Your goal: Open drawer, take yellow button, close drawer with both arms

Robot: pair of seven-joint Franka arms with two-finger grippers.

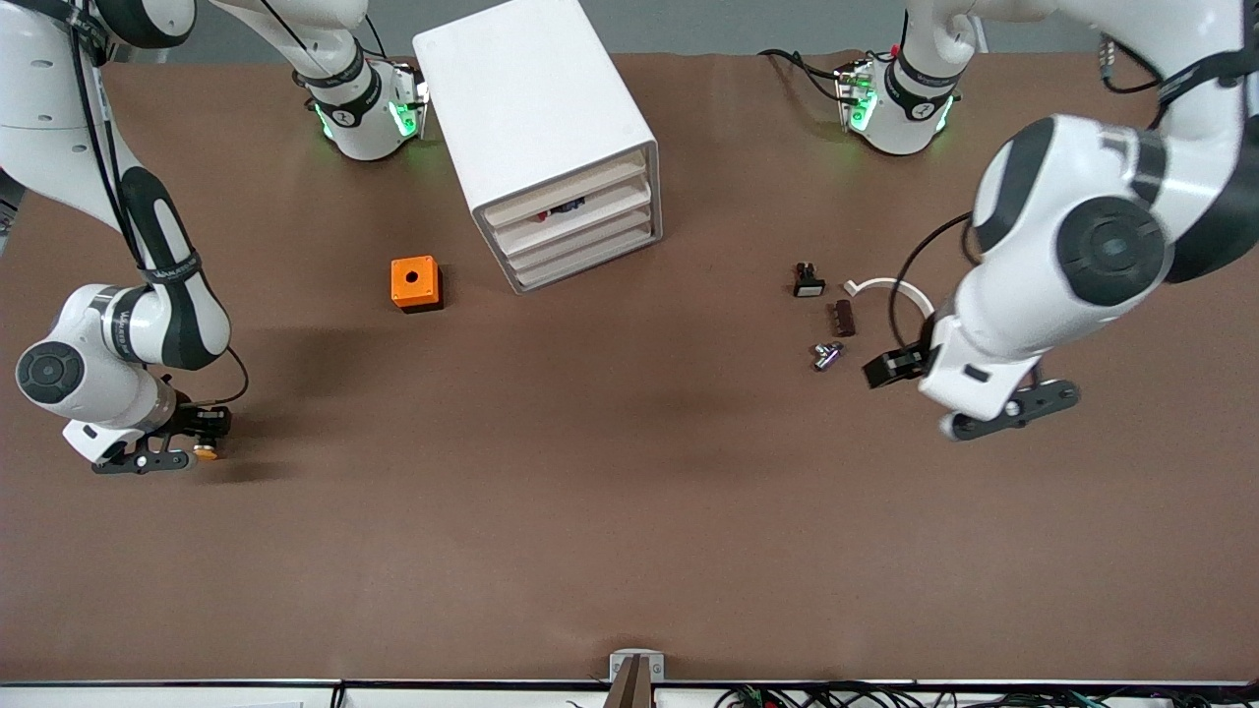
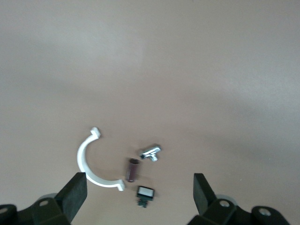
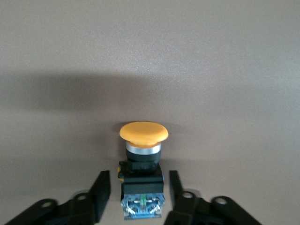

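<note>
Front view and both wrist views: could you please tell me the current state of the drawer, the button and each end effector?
drawer: pushed in, flush with the three drawers below it.
button: out of the drawer, apparently resting on the table, not gripped.
right end effector: open, low at the right arm's end of the table, with a gap on each side of the button.
left end effector: open wide, empty, near the white curved clip.

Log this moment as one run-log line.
drawer: closed | button: on table between right gripper's open fingers | left gripper: open above small parts
</note>
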